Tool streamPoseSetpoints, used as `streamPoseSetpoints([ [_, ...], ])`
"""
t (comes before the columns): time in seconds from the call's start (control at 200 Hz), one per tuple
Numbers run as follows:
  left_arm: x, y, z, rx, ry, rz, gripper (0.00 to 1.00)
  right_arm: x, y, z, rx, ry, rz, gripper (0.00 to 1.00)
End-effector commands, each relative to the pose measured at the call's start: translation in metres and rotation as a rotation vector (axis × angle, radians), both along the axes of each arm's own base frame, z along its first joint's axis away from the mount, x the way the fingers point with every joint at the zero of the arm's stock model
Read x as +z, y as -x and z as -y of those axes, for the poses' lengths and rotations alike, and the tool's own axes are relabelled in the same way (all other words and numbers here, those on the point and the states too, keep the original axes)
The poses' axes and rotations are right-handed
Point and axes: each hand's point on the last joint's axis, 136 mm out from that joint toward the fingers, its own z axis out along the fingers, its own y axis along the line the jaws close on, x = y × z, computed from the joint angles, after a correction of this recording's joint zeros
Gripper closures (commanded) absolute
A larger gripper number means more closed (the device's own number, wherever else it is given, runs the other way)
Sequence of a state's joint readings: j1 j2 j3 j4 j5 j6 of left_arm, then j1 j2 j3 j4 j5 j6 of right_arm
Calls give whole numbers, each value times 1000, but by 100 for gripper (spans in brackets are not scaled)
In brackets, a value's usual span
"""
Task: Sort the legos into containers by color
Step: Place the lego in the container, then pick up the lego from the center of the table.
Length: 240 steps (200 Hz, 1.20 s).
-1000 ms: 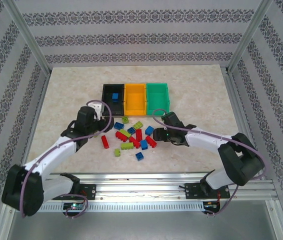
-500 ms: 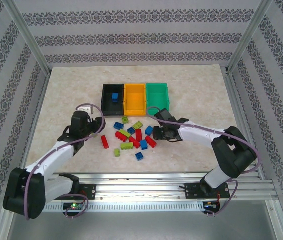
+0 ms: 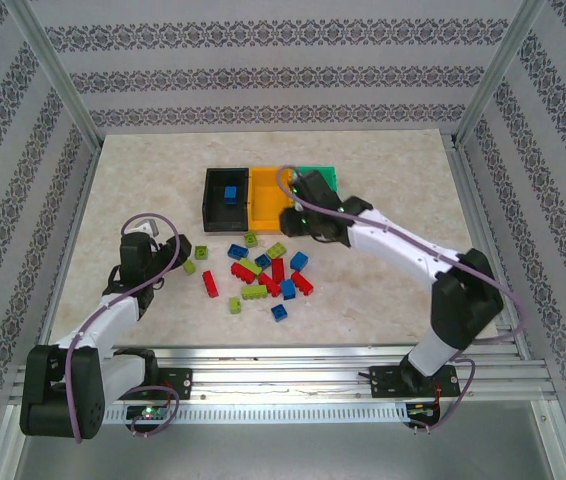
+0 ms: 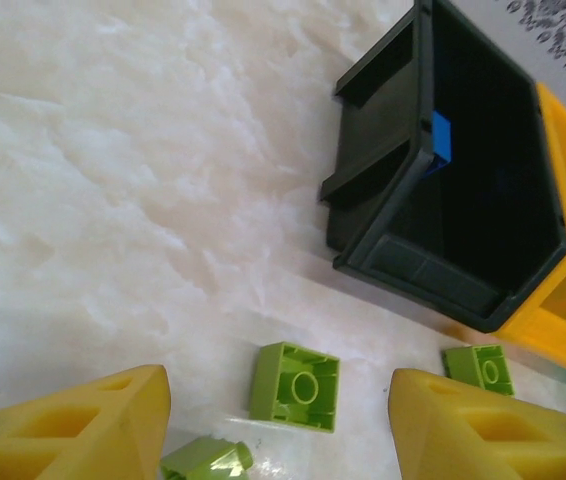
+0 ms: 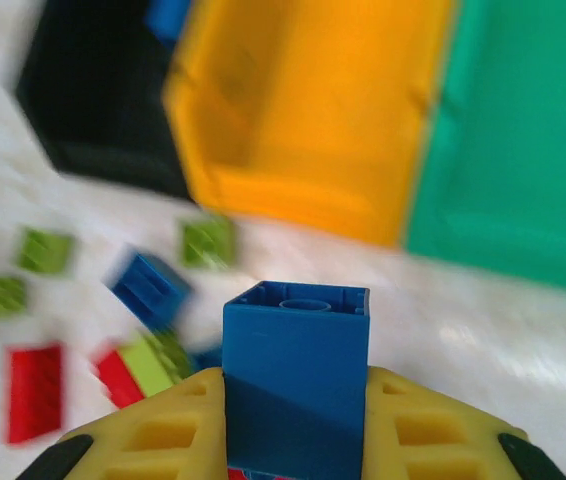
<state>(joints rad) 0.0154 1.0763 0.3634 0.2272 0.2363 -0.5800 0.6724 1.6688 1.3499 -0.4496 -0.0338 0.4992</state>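
Now a blue brick (image 5: 296, 370) is seen clamped between the yellow fingers (image 5: 153, 440) of the right gripper (image 5: 296, 425), lifted clear of the table (image 3: 393, 170). In the top view that gripper (image 3: 298, 208) is held at the upper middle of the frame, over the near right corner of the orange bin (image 3: 266, 195), beside the green bin (image 3: 321, 172). The black bin (image 3: 210, 200) is set at the left of the row, and a second blue brick (image 3: 230, 193) is lying inside it. Loose bricks (image 3: 263, 275) in red, blue and green are scattered at the centre of the frame, below the bins. At the middle left, the left gripper (image 3: 168, 252) is kept low over the table with its jaws apart and nothing gripped. In its wrist view, three green bricks (image 4: 295, 385) are lying on the table at the bottom of the frame, one between the spread fingers (image 4: 73, 430).
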Motion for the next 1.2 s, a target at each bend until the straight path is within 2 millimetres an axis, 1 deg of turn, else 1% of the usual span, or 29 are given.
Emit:
streamPoseSetpoints([
  [0.0, 15, -6, -1, 4, 32, 75, 40, 8, -20, -52, 115, -50, 15, 75],
  [0.01, 15, -6, -1, 3, 32, 76, 40, 7, -23, -55, 119, -50, 14, 75],
  [0.06, 16, -7, -1, 0, 34, 77, 40, 16, -40, -77, 143, -75, 32, 75],
  [0.075, 17, -7, 0, -3, 34, 78, 40, 13, -44, -82, 148, -73, 25, 75],
  [0.095, 16, -7, 0, -6, 33, 76, 40, 20, -52, -90, 156, -88, 41, 75],
  [0.17, 15, -7, -1, -4, 34, 75, 40, 27, -74, -111, 165, -93, 60, 72],
  [0.27, 13, -8, -1, -6, 32, 66, 40, 28, -97, -120, 157, -44, 84, 52],
  [0.31, 11, -9, -1, -7, 31, 60, 39, 26, -99, -120, 154, -26, 79, 45],
  [0.345, 10, -9, -2, -7, 31, 55, 39, 28, -98, -120, 158, -22, 77, 44],
  [0.385, 9, -9, -2, -10, 30, 50, 39, 29, -94, -119, 163, -21, 78, 43],
  [0.445, 10, -10, 0, -18, 40, 50, 39, 24, -82, -116, 168, -9, 68, 43],
  [0.5, 11, -11, 2, -27, 47, 55, 39, 22, -71, -109, 170, 0, 62, 43],
  [0.545, 11, -11, 2, -28, 50, 56, 38, 16, -58, -100, 170, 15, 48, 43],
  [0.555, 12, -11, 3, -28, 51, 56, 38, 18, -57, -99, 168, 11, 53, 43],
  [0.57, 12, -11, 3, -29, 54, 57, 38, 11, -51, -95, 169, 23, 38, 43],
  [0.625, 13, -11, 4, -33, 60, 61, 38, 6, -36, -80, 153, 33, 28, 43],
  [0.635, 12, -11, 4, -32, 61, 60, 38, 0, -32, -76, 152, 42, 19, 43],
  [0.655, 13, -11, 4, -33, 62, 61, 38, 1, -26, -70, 144, 44, 17, 43],
  [0.705, 12, -11, 5, -34, 66, 61, 38, -13, -10, -51, 122, 71, -11, 43],
  [0.759, 12, -11, 4, -35, 67, 64, 38, -23, 5, -33, 97, 82, -35, 44],
  [0.774, 12, -11, 4, -33, 68, 65, 38, -30, 11, -27, 93, 93, -52, 44],
  [0.819, 13, -11, 3, -31, 62, 68, 38, -39, 22, -15, 80, 110, -75, 44],
  [0.824, 13, -11, 3, -32, 60, 68, 38, -44, 25, -12, 76, 118, -86, 44],
  [0.864, 13, -10, 2, -26, 57, 69, 38, -54, 34, -1, 67, 140, -109, 44],
  [0.869, 12, -10, 2, -25, 57, 68, 38, -59, 38, 2, 67, 150, -119, 44],
  [0.919, 14, -9, 1, -20, 58, 72, 38, -71, 47, 15, 55, 185, -141, 43],
  [1.019, 17, -9, 4, -32, 73, 87, 38, -86, 56, 37, 24, 250, -150, 41],
  [1.074, 17, -10, 4, -34, 76, 87, 38, -92, 58, 44, 15, 277, -152, 41],
  [1.194, 13, -10, 2, -25, 61, 78, 38, -104, 59, 43, 23, 287, -186, 40],
])
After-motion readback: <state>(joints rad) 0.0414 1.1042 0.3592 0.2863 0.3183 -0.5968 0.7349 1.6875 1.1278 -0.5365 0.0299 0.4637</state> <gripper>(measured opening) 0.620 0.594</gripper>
